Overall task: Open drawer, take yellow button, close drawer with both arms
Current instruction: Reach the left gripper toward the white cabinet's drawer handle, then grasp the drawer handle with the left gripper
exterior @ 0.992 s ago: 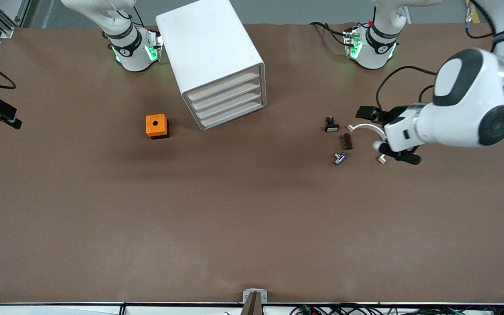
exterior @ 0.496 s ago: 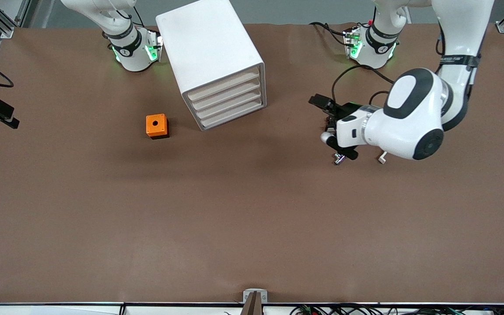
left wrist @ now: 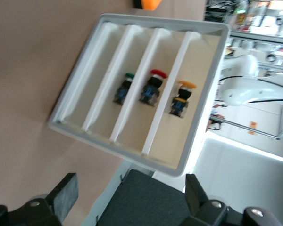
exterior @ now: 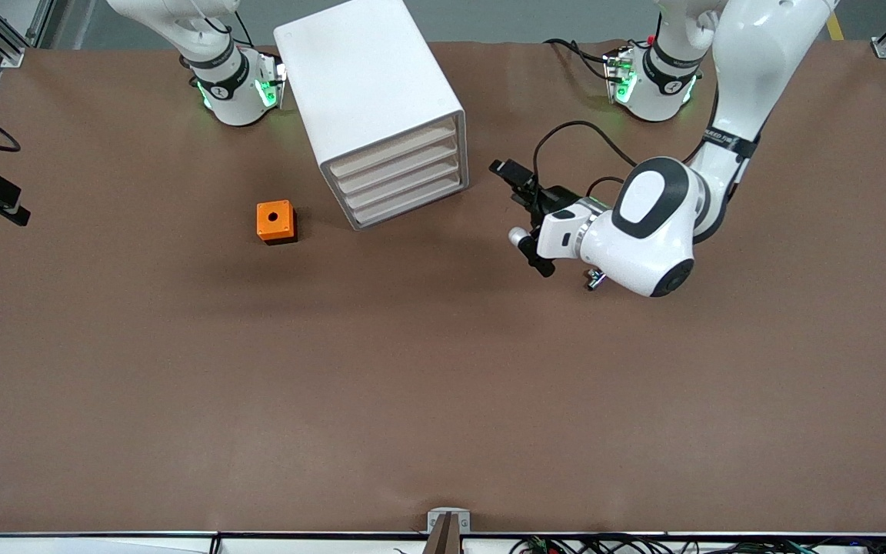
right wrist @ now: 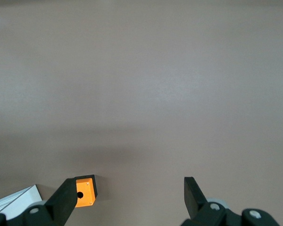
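Cabinet (exterior: pixel 370 92), white, rounded: you will find it by the tabletop edge where the bases stand, just beside the right arm's base, with its four tray drawers turned aslant toward the left arm's end.

Drawer (exterior: pixel 393 146), uppermost of the four: from the front camera it sits flush with the three below it.

Button (left wrist: pixel 183 96), orange cap, dark body with a blue bit: your left wrist view shows it lying inside that top drawer. A red-capped button (left wrist: pixel 152 87) and a green-capped button (left wrist: pixel 124 87) lie in the next two drawers down; the lowest shows nothing.

Left gripper (exterior: pixel 524 219): it hangs over the table in front of the drawers, apart from the cabinet, with its fingers (left wrist: pixel 66 195) spread wide and nothing between them.

Right gripper (right wrist: pixel 130 197): it waits at the tabletop edge at the right arm's end, fingers parted, holding nothing.

Orange cube (exterior: pixel 275 221), with a hole: it stands on the table beside the cabinet, toward the right arm's end.

Small metal part (exterior: pixel 594 280): you see it peeking out under the left arm.
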Motion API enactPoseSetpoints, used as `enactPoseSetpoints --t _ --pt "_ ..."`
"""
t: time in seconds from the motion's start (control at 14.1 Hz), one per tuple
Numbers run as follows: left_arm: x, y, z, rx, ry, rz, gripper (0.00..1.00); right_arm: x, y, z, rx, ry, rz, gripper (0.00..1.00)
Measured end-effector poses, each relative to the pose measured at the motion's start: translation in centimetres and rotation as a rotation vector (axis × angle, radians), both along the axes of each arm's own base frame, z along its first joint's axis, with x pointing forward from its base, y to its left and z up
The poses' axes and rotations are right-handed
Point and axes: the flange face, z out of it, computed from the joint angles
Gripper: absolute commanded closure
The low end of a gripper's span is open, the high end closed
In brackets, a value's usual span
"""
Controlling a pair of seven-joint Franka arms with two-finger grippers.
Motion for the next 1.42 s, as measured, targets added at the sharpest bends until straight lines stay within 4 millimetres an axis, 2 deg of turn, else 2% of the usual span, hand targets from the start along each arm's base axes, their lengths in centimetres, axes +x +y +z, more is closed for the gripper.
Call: enactPoseSetpoints --t 0.28,0.57,0.71,0.92,0.99,1.13,1.28,1.42 --pt "-3.2 -3.7 -2.4 -0.123 0.014 0.035 0.0 0.3 0.0 -0.5 0.0 0.008 0.003 0.0" --pt "-5.4 -4.2 -6.0 -0.232 0.019 0.041 0.0 0.4 0.1 -0.6 -0.003 0.01 0.022 0.0" --pt "-5.9 -4.8 -6.7 -0.249 0.024 0.053 0.0 0.4 0.5 -0.4 -0.004 0.006 0.031 0.0" --pt "-7.8 -7.8 -7.0 -0.28 0.002 0.075 0.0 0.6 2.4 -0.1 -0.002 0.002 0.039 0.0" --pt "-8.6 -8.8 -7.3 -0.288 -0.009 0.079 0.03 0.5 2.8 -0.2 0.0 0.005 0.016 0.0" --pt "-9.6 -9.8 -8.4 -0.313 -0.026 0.085 0.15 0.5 3.7 -0.2 0.004 0.011 -0.019 0.0" --pt "-9.9 -10.0 -9.6 -0.339 -0.03 0.094 0.21 0.6 5.2 -0.3 0.007 0.014 -0.039 0.0" --pt "-10.0 -10.1 -10.2 -0.348 -0.026 0.102 0.22 0.6 6.6 -0.4 0.009 0.016 -0.048 0.0"
